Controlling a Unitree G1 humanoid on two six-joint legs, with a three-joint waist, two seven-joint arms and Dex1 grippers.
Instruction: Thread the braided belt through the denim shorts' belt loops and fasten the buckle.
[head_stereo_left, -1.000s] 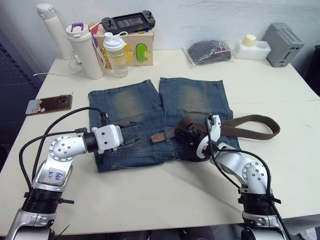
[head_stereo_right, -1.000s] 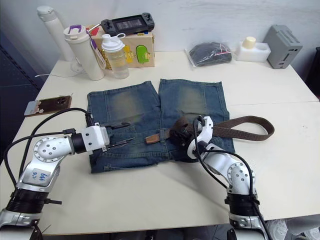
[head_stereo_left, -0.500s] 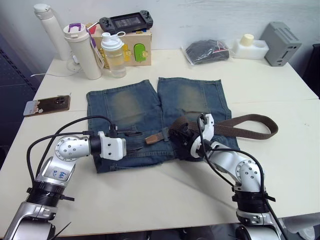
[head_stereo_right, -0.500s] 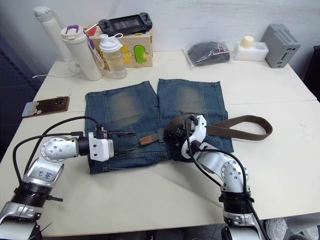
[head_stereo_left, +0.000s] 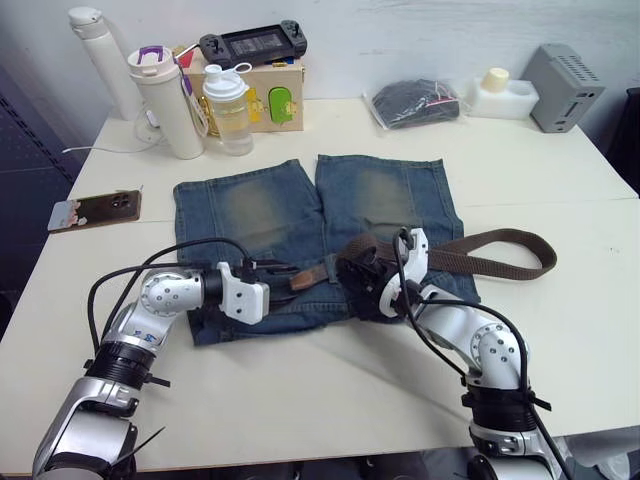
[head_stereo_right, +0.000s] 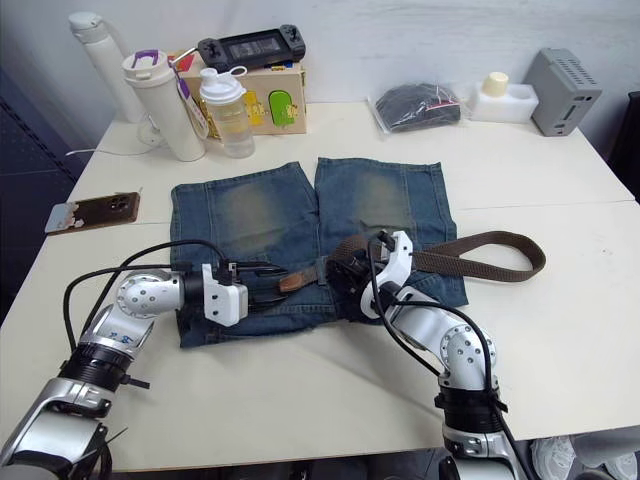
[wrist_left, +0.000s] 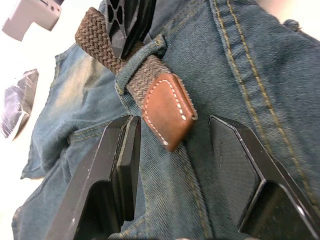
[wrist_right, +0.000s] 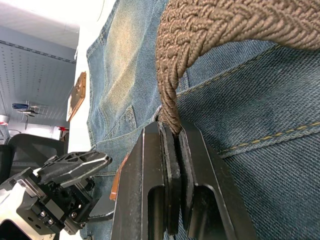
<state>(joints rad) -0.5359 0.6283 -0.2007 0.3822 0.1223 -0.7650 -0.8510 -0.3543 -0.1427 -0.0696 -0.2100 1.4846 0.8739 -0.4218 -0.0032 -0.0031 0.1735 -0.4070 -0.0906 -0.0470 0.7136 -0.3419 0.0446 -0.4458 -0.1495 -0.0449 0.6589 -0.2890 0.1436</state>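
Observation:
The denim shorts (head_stereo_left: 260, 210) lie flat on the white table, waistband toward me. The braided belt (head_stereo_left: 500, 240) curves in from the right and crosses the waistband. Its brown leather tip (wrist_left: 167, 117) pokes out from under a belt loop (wrist_left: 150, 47). My left gripper (head_stereo_left: 285, 278) is open, one finger (wrist_left: 120, 160) on each side of that tip. My right gripper (head_stereo_left: 362, 275) is shut on the belt (wrist_right: 172, 100) just right of the loop, pressing it to the denim. The buckle is hidden.
A phone (head_stereo_left: 97, 208) lies at the left edge. At the back stand a white flask (head_stereo_left: 100, 55), two bottles (head_stereo_left: 165, 100), a box with a game console (head_stereo_left: 255, 45), a bagged dark bundle (head_stereo_left: 415, 103), a white jar (head_stereo_left: 497, 92) and a grey box (head_stereo_left: 567, 88).
My left gripper has slid right along the waistband and now straddles the belt's leather tip. The right gripper has stayed clamped on the belt, nearly still.

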